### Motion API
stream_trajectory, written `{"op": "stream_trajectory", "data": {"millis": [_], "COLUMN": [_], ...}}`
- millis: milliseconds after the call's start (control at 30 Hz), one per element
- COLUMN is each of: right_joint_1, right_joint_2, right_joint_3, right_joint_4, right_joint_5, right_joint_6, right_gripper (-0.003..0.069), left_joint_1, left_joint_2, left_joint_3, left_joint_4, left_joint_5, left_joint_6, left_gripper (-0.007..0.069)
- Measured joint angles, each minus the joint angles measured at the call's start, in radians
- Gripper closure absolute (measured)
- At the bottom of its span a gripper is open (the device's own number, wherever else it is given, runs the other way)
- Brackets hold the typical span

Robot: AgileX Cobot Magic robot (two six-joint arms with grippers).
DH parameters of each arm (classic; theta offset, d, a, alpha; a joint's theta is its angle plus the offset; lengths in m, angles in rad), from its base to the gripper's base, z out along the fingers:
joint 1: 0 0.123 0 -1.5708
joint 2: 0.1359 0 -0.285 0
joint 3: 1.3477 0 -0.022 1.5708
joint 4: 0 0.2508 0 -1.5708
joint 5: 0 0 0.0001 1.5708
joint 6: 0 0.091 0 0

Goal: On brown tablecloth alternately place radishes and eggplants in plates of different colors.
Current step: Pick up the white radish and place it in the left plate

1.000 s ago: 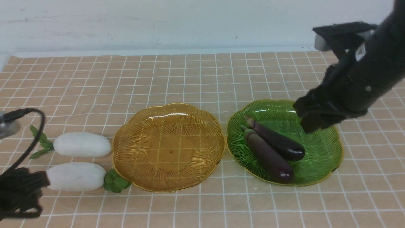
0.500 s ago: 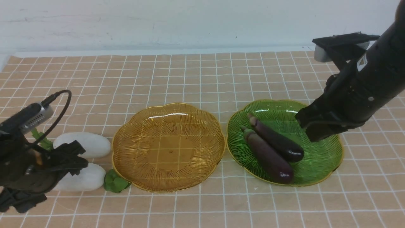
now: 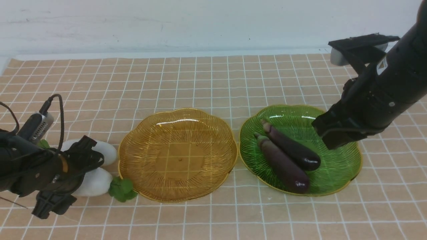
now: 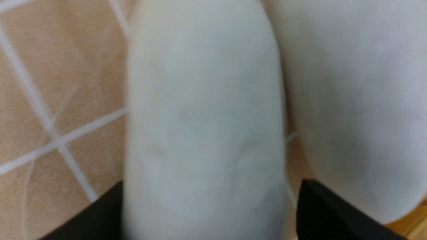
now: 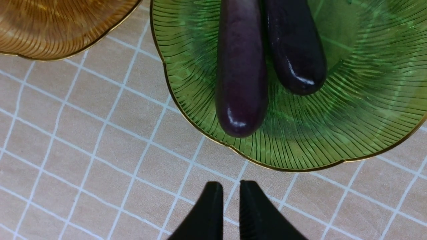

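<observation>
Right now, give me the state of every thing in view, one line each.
left hand: open, straddling the near radish
right hand: shut, empty
near radish: lying on the brown tablecloth
far radish: lying on the brown tablecloth, not held
amber plate: empty
green plate: holding both eggplants
eggplants: lying side by side

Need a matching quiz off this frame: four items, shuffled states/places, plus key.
Column A
1. eggplants
2. amber plate
3. nearer radish
4. right end effector

Column B
a. shut, holding nothing
b. empty
c. lying side by side in the green plate
d. on the cloth, straddled by the open left end effector

Pairs: 1-c, 2-b, 3-d, 4-a
</observation>
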Motion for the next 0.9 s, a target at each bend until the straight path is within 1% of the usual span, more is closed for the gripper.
{"op": "stream_trajectory", "data": {"millis": [100,200,233,367,433,467,500,533,600,700,733,800,833,900], "right_joint_1": [0.0,0.0,0.0,0.0,0.0,0.0,0.0,0.0,0.0,0.0,0.0,0.0,0.0,0.0], "right_joint_2": [0.0,0.0,0.0,0.0,0.0,0.0,0.0,0.0,0.0,0.0,0.0,0.0,0.0,0.0], "right_joint_3": [0.0,0.0,0.0,0.0,0.0,0.0,0.0,0.0,0.0,0.0,0.0,0.0,0.0,0.0], "right_joint_4": [0.0,0.0,0.0,0.0,0.0,0.0,0.0,0.0,0.002,0.009,0.015,0.026,0.036,0.053], "right_joint_5": [0.0,0.0,0.0,0.0,0.0,0.0,0.0,0.0,0.0,0.0,0.0,0.0,0.0,0.0], "right_joint_6": [-0.012,-0.014,-0.014,-0.014,-0.014,-0.014,-0.014,-0.014,-0.014,-0.014,-0.014,-0.014,-0.014,-0.014], "right_gripper": [0.0594,0.0594,0.0594,0.0594,0.0594,0.0594,0.0594,0.0594,0.0594,0.0594,0.0594,0.0594,0.0594,0.0594], "left_joint_1": [-0.003,-0.005,-0.006,-0.007,-0.008,-0.011,-0.015,-0.021,-0.037,-0.059,-0.072,-0.097,-0.112,-0.137], "left_joint_2": [0.018,0.02,0.017,-0.01,-0.047,-0.071,-0.119,-0.152,-0.246,-0.338,-0.375,-0.415,-0.416,-0.386], "left_joint_3": [-0.01,-0.011,-0.011,-0.005,-0.002,0.001,0.002,0.003,0.002,-0.01,-0.021,-0.065,-0.092,-0.136], "left_joint_4": [0.011,0.015,0.015,0.013,-0.003,-0.02,-0.044,-0.073,-0.137,-0.219,-0.259,-0.385,-0.452,-0.544], "left_joint_5": [0.0,0.001,0.001,0.028,0.092,0.151,0.203,0.253,0.325,0.373,0.38,0.41,0.43,0.465], "left_joint_6": [0.014,0.086,0.128,0.3,0.406,0.474,0.563,0.618,0.766,0.934,0.994,1.134,1.188,1.279], "left_gripper": [0.0066,0.0139,0.0172,0.0228,0.0236,0.0246,0.0254,0.0256,0.0257,0.0258,0.0258,0.0258,0.0258,0.0258]}}
